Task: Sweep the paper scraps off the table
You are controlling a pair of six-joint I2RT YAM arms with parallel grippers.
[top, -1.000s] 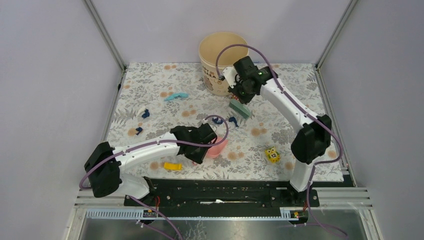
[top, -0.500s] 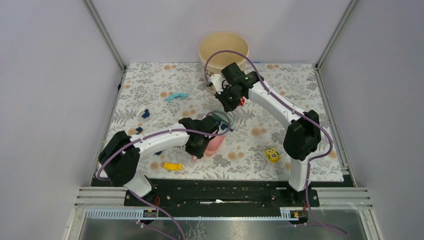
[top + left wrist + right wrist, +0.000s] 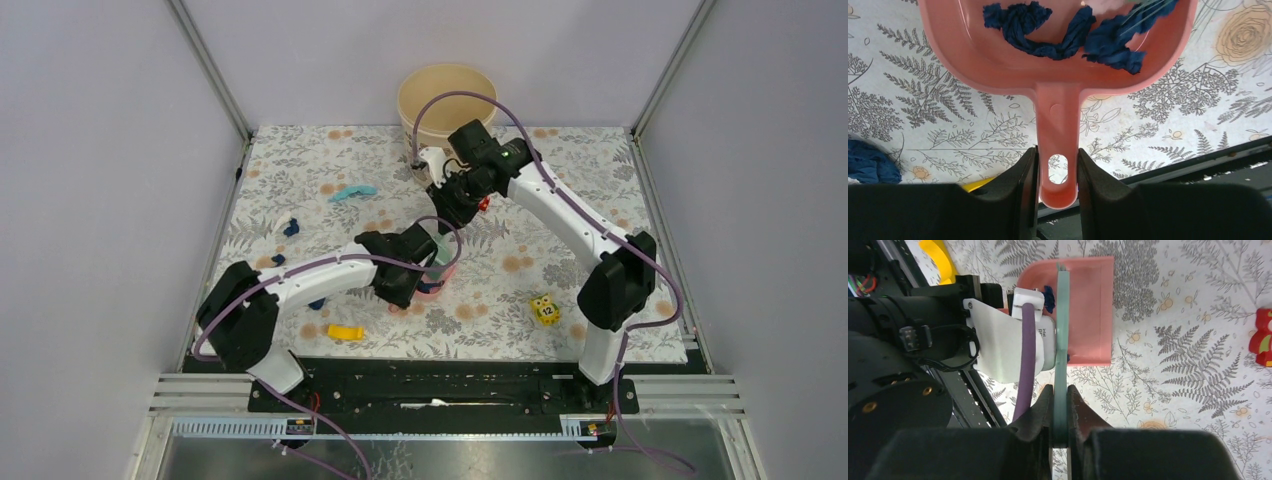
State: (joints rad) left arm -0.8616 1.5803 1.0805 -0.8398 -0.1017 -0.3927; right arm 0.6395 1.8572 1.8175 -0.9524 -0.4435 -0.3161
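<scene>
Left gripper (image 3: 1058, 167): grips pink plastic dustpan (image 3: 1057, 112) handle; navy-blue paper scraps (image 3: 1113, 50) inside. Right gripper (image 3: 1060, 410): pinches thin green tool (image 3: 1062, 325), probably brush.

Left arm (image 3: 310, 275), right arm (image 3: 560, 205): jaws clamped.

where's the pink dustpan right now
Top view: the pink dustpan is near the middle of the table, handle gripped by the left end effector, yellow toy cube to its right.

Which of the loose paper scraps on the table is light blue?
The thin curved strip lying alone toward the far left; the other loose scraps are dark navy, except one whitish one.
</scene>
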